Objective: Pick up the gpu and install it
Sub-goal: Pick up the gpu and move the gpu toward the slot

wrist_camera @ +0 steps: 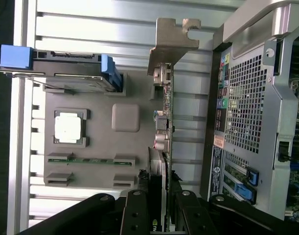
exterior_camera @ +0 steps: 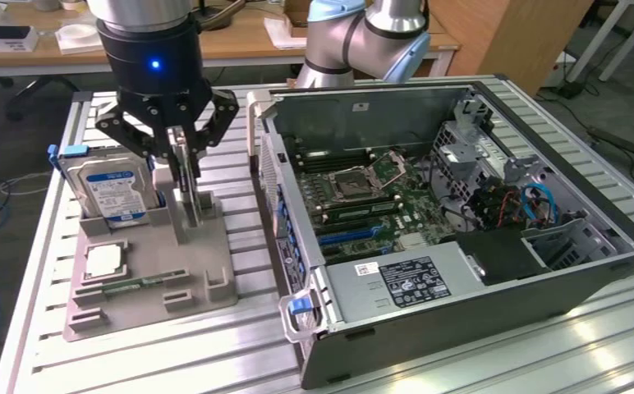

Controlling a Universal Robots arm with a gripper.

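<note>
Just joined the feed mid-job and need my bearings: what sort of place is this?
Probably a robotics lab or workshop bench: an open computer case on a slotted aluminium table, a grey parts fixture beside it, and a wooden desk behind.

Gpu (exterior_camera: 190, 193) (wrist_camera: 168, 127): thin green card, stood upright on its long edge, seen edge-on from my wrist. Silver end bracket (wrist_camera: 172, 41) with a bent tab sat at the end away from me. Black cooler (wrist_camera: 154, 171) was on one face. My jaws were clamped on both faces. Lower edge was at the grey holder (exterior_camera: 147, 300); couldn't tell whether seated or lifted. It stood just beside the open case (exterior_camera: 460, 320).
</note>
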